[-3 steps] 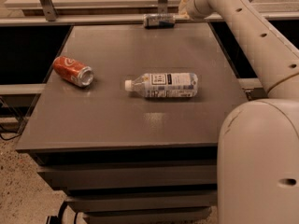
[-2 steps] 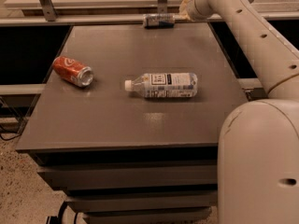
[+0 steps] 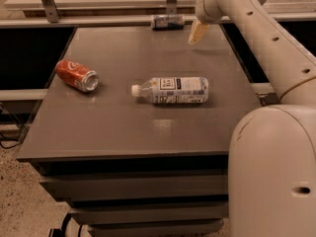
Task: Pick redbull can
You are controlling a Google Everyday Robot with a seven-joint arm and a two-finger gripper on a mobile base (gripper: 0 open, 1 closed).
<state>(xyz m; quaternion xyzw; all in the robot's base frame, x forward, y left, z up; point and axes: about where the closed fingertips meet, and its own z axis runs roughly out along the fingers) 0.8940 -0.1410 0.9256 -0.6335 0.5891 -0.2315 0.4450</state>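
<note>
The redbull can point(image 3: 167, 21) is slim, silvery with dark blue patches, and lies on its side at the far edge of the dark table point(image 3: 123, 132). My gripper point(image 3: 198, 33) hangs from the white arm point(image 3: 256, 28) just right of the can, a little nearer to me and apart from it. It holds nothing that I can see.
An orange-red soda can point(image 3: 76, 75) lies on its side at the table's left. A clear plastic bottle point(image 3: 173, 90) with a white cap lies in the middle. A metal rail and posts point(image 3: 49, 4) run behind the table. My white body point(image 3: 274, 172) fills the lower right.
The gripper has opened, bringing a finger into view just right of the redbull can. The cans and the bottle have not moved.
</note>
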